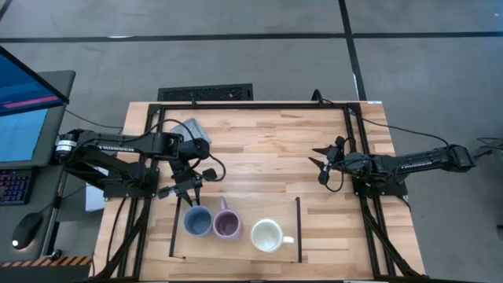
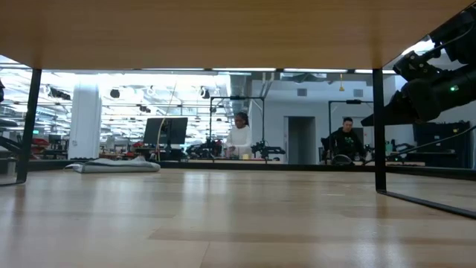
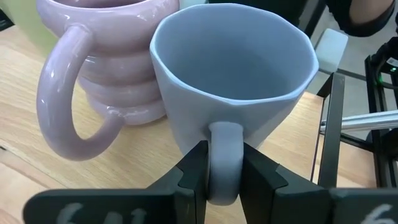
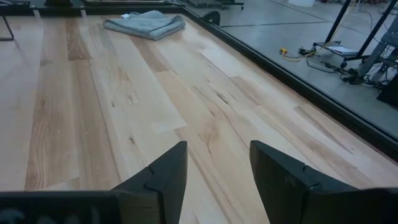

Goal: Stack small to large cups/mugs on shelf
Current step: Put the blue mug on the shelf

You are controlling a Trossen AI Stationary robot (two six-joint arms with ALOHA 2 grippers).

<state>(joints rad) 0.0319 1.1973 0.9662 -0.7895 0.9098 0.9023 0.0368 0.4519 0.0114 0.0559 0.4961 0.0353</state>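
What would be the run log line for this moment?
left gripper: shut on blue mug handle | purple mug: beside | right gripper: open, idle

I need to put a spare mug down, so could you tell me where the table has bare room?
The widest bare wood lies mid-table, between the left gripper and the right gripper, and behind them past the grey cloth. The shelf is crowded: blue mug, lilac mug and white mug fill it, leaving slivers at both ends.
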